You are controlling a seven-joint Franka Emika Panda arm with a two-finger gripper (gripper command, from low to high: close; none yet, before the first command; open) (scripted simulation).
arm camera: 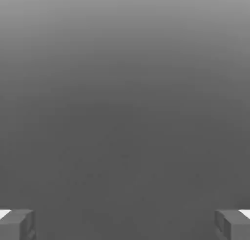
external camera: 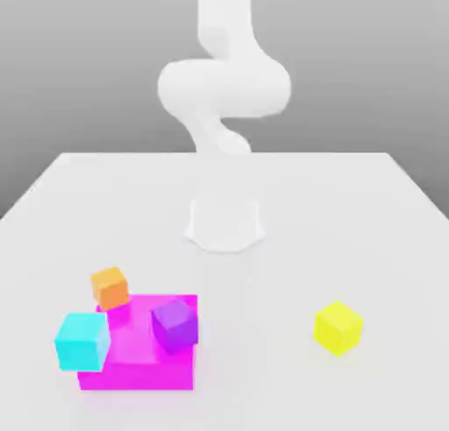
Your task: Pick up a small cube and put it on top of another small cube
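Yellow cube (external camera: 338, 327) is the piece to lift: it sits alone on the white table (external camera: 368, 219), well apart from the magenta block (external camera: 140, 355), off toward the exterior view's right of it. Against that block cluster the other small cubes: a purple cube (external camera: 175, 323) resting on top of it, an orange cube (external camera: 110, 288) at its far corner on the exterior view's left, and a cyan cube (external camera: 82, 341) at its near corner on that same side.

Handling looks simple. The yellow cube appears rigid, light and flat-faced, so it should neither deform nor crush; its smooth sides may be a little slippery. It stands turned corner-on to the exterior camera, so the wrist would likely need rotating to meet two opposite side faces squarely, gripping around mid-height.

In the hand view the gripper (arm camera: 125, 227) has its two fingertips (arm camera: 17, 224) spread wide, one at each edge of the picture, with nothing between them. That camera faces plain grey background, so how the hand sits relative to the block is hard to judge; it seems raised, well clear of the table.
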